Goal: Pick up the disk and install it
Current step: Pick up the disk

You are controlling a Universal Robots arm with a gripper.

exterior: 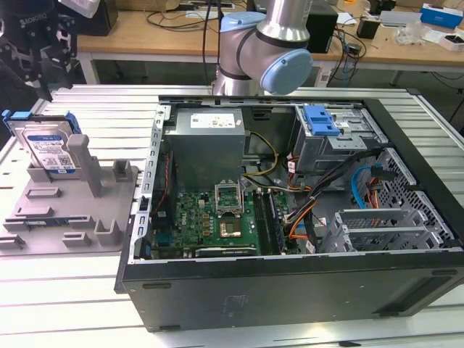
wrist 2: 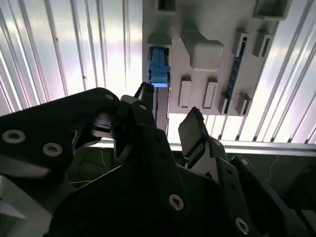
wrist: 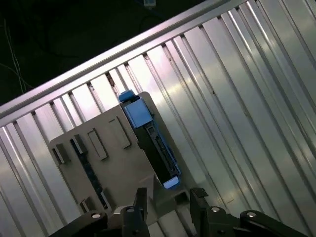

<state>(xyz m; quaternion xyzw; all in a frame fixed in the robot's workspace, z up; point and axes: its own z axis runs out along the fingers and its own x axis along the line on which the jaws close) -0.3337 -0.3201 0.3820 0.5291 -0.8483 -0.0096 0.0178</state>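
Jaws on the gripper (wrist 2: pixel 170 116) stand spread, w/ nothing btwn them; the black fingers (wrist 2: pixel 195 129) touch nothing. The gripper hangs over the disk (wrist 2: pixel 159 74) w/ a clear gap. In both wrist views the disk shows edge-on just past the fingertips, its blue carrier end bright.

In the exterior view the disk (exterior: pixel 45 148) stands upright on its edge in a slot at the far corner of a grey fixture plate (exterior: pixel 72 210). Its white-and-blue label faces the camera and the blue carrier frames it. A grey post (exterior: pixel 84 163) rises just beside it.

The plate lies on the ribbed aluminium worktop (exterior: pixel 72 304), at the exterior view's left. Just beside the plate, toward the exterior view's right, an open PC case (exterior: pixel 290 293) lies on its side. Inside are a green mobo (exterior: pixel 210 217), a grey PSU (exterior: pixel 206 141), and a drive cage w/ a blue latch (exterior: pixel 321 119) at the far end, plus orange and blue cables.

The arm's grey-and-blue joint (exterior: pixel 279 54) sits over the case's far edge. Wooden desks w/ cables run behind.
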